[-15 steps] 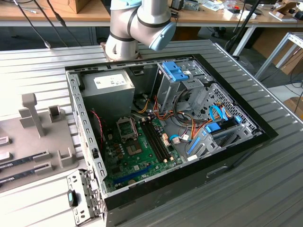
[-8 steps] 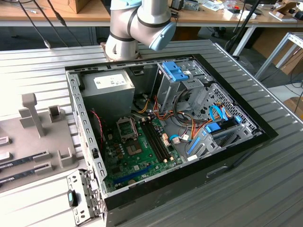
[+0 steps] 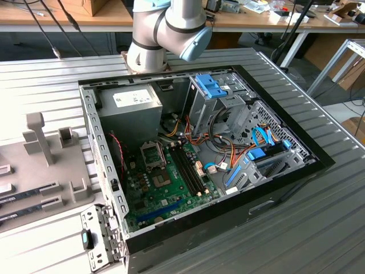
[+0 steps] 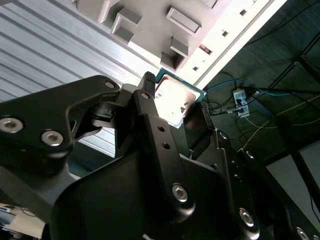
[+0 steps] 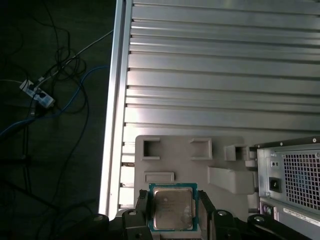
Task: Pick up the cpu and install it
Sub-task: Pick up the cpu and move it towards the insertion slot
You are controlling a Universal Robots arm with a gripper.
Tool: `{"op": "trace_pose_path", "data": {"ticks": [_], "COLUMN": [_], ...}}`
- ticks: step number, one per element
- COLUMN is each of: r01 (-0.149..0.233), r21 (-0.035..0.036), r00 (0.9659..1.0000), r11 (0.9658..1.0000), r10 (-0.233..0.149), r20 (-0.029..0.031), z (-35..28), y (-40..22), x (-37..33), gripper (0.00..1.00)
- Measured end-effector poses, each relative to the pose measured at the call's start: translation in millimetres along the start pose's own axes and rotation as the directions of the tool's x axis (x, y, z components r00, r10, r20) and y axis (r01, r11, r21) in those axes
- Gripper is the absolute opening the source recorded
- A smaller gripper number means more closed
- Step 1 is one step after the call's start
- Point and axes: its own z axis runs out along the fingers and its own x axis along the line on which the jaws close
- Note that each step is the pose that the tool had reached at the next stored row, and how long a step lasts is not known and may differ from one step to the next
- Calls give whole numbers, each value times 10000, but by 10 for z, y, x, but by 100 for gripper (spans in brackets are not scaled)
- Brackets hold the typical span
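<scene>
Between the black fingers [image 5: 141, 206] of the tool [image 5: 173, 206], the cpu [image 5: 172, 209] [image 4: 176, 100] was held clamped by its edges, its silver top shown in both wrist views. Just beyond it, a grey moulded tray [image 5: 190, 165] was seen on the ribbed bench [image 5: 225, 75], beside the open computer case [image 3: 274, 194]. Farther off, cables [image 5: 55, 85] were strewn over the dark floor [image 5: 30, 165].

Ribbed metal table [image 3: 296, 240], open computer case [image 3: 188, 225], grey parts holder [image 3: 39, 142] on it

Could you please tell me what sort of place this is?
Probably a robotics lab: an open computer case lies on a ribbed metal table, cluttered workbenches stand behind, and the tool grips the cpu.
</scene>
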Motion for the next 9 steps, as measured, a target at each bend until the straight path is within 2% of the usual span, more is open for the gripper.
{"op": "trace_pose_path", "data": {"ticks": [9], "r01": [-2], "r21": [-77], "r00": [10000], "r11": [10000], "r10": [2], "r20": [3], "z": [-56], "y": [10], "x": [-2], "gripper": [47]}}
